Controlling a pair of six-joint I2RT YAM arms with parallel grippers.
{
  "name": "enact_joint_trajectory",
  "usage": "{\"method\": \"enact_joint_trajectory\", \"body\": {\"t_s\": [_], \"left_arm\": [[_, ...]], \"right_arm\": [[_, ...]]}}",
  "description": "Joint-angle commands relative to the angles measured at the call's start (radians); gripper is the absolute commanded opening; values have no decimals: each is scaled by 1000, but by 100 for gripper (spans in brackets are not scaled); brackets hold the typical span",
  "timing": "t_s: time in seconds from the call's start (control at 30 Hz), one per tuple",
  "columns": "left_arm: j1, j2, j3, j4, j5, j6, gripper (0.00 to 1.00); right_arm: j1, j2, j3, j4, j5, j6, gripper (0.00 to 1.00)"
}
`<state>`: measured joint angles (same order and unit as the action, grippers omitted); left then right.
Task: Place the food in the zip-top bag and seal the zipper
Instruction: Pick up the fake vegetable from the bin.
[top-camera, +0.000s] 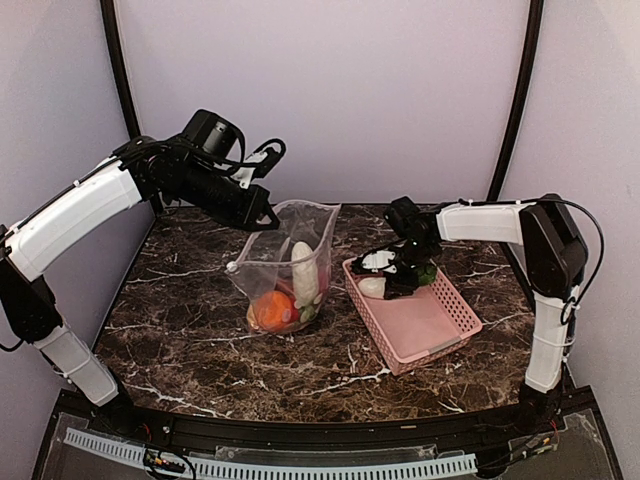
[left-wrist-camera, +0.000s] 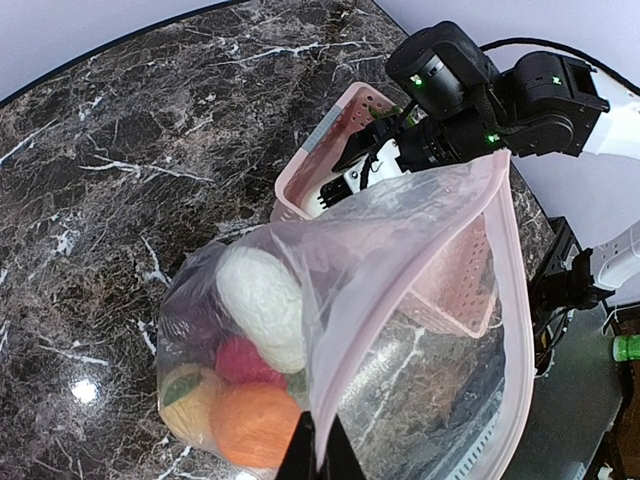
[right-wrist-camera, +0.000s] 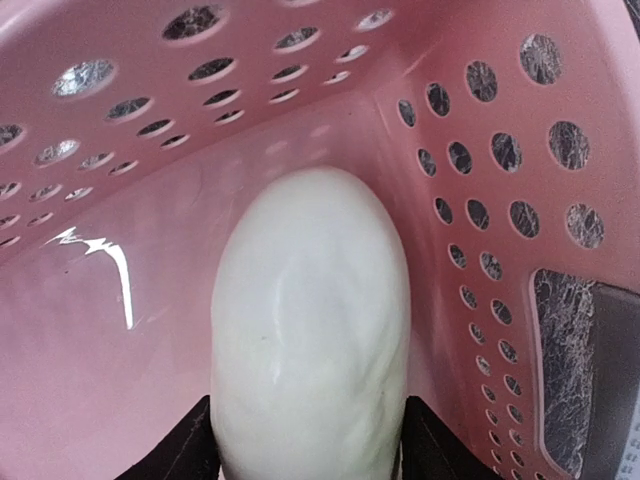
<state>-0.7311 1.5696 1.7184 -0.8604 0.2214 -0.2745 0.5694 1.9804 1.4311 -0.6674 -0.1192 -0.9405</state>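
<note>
The bag (top-camera: 285, 262) stands upright near the middle of the table (top-camera: 180, 330), a little toward the far edge. The left gripper (top-camera: 266, 218) holds its mouth up, fingers (left-wrist-camera: 300, 455) pinched tight on the rim. Inside lie an orange (left-wrist-camera: 255, 425), a red ball (left-wrist-camera: 245, 360), a peach ball (left-wrist-camera: 185, 395) and the bagged radish (left-wrist-camera: 262, 295). A purple piece (left-wrist-camera: 195, 325) seems to sit behind them.

The basket (top-camera: 440, 325) lies just beside the bag, toward the right edge. At its far end the right gripper (top-camera: 388, 272) is open around the loose radish (right-wrist-camera: 310, 330), one finger beside each flank. I cannot tell whether the radish is off the basket floor. A green piece (top-camera: 428, 272) shows beside that gripper.

By my reckoning the filling is well past halfway. The loose radish and the green piece have yet to go in. The zipper (left-wrist-camera: 517, 300) gapes wide, so the sealing is all to do
</note>
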Motion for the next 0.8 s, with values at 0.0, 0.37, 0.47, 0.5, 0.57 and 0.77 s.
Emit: {"method": "enact_joint_trajectory", "body": {"t_s": [0.0,0.37,0.47,0.5,0.57,0.77], "left_arm": [[-2,-7,-19,16,11,-6,1],[-1,-7,-43,38,36,-12,1],[-1,-4,-35,40,40,-12,1],[-2,-3,-35,43,39,-12,1],[-2,-6,-39,45,38,-13,1],[-2,5,-41,53,38,-19,1]], "right_arm": [[6,-34,-10,-60,9,38,58],[1,-57,26,-72,60,115,32],[-1,-151,49,-110,-33,137,30],[-2,-194,58,-128,-66,142,30],[-2,-251,80,-163,-140,148,29],[-1,-332,163,-259,-337,144,27]]}}
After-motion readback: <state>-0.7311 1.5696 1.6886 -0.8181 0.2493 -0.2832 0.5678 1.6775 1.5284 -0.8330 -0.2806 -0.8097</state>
